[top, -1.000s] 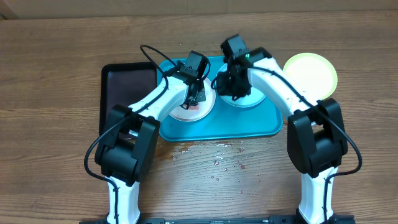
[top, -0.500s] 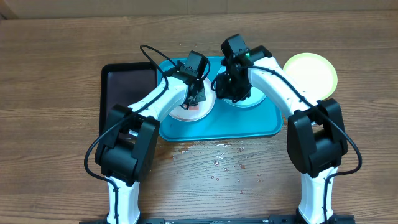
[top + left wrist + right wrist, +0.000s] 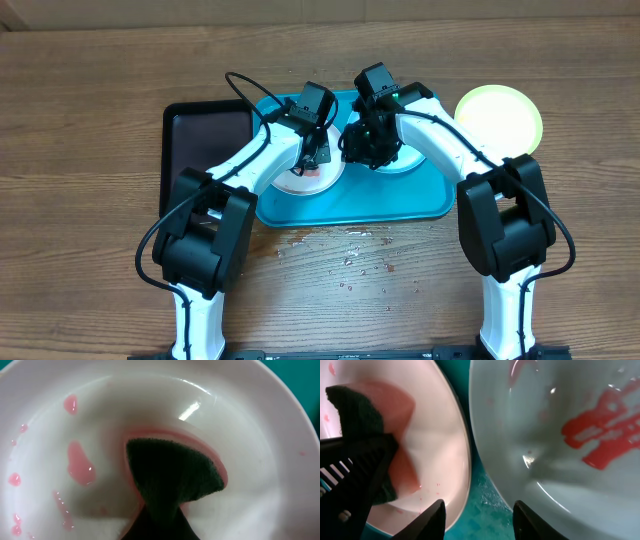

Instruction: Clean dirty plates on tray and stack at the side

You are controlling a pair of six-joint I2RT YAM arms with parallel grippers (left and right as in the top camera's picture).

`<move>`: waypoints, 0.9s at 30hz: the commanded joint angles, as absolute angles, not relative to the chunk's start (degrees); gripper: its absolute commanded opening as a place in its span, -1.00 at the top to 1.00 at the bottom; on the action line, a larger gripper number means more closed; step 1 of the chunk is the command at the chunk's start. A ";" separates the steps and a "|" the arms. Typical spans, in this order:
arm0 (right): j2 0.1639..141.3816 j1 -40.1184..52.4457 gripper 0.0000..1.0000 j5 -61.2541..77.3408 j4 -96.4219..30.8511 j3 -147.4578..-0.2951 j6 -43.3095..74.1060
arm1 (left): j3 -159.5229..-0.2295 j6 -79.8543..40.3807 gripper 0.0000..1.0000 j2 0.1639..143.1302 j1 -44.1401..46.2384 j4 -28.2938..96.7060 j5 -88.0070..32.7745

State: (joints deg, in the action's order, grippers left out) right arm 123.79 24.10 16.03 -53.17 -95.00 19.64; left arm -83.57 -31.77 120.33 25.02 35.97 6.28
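**Left tool pinching sponge on white plate; right tool spread, empty, over the gap between plates**

Left gripper (image 3: 314, 152): jaws pressed together on a dark green sponge (image 3: 172, 472). The sponge's tip is squeezed narrow where it enters the grip and fans out below it. Its flat end lies on the floor of the white plate (image 3: 250, 435), with a pink film around its edge. Pink drops (image 3: 80, 462) sit on the plate to the sponge's left in the left wrist view.

Right gripper (image 3: 481, 519): fingers spread part way, nothing between them. It hangs over the spot where the white plate's rim and the mint green plate (image 3: 545, 410) come close together, with a strip of turquoise tray (image 3: 482, 495) showing between the two rims. One fingertip is over the white plate's edge, the other over the mint plate's edge. Whether either fingertip touches a rim cannot be told. A red smear (image 3: 605, 425) marks the mint plate's floor.

Layout from overhead: both of these plates sit side by side on the tray, white toward the robot's left, mint toward its right. The yellow-green plate (image 3: 498, 120) lies off the tray on the table (image 3: 90, 120), just beside the tray's far right corner. A black tray (image 3: 205, 130) adjoins the left edge. Wet spatter (image 3: 350, 255) dots the table in front of the tray.
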 commanded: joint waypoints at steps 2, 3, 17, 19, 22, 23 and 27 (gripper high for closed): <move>126.54 24.45 0.11 18.24 -52.77 -94.45 19.44 | -82.21 -31.73 0.92 121.60 24.01 36.84 7.44; 126.96 24.45 0.12 18.24 -52.77 -94.45 19.44 | -82.21 -31.73 0.92 121.62 24.01 36.84 7.44; 126.58 21.96 0.05 8.84 -57.80 -101.43 18.00 | -82.21 -31.73 0.92 121.62 24.01 36.99 7.40; 125.84 20.78 -0.05 6.79 -59.61 -104.12 17.52 | -82.21 -31.73 0.92 121.60 24.01 36.99 7.40; 124.57 18.83 -0.19 5.82 -62.54 -108.09 17.06 | -82.21 -31.73 0.92 121.62 24.01 37.04 7.40; 124.20 18.17 -0.30 5.82 -63.81 -109.32 17.06 | -82.21 -31.73 0.92 121.62 24.01 37.06 7.40; 123.13 16.29 -0.74 8.19 -69.97 -111.74 16.56 | -82.21 -31.73 0.92 121.62 24.01 37.04 7.42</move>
State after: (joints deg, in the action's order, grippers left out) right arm 126.04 17.04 7.60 -67.99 -109.93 17.87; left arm -83.57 -31.77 120.33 24.99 35.99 6.28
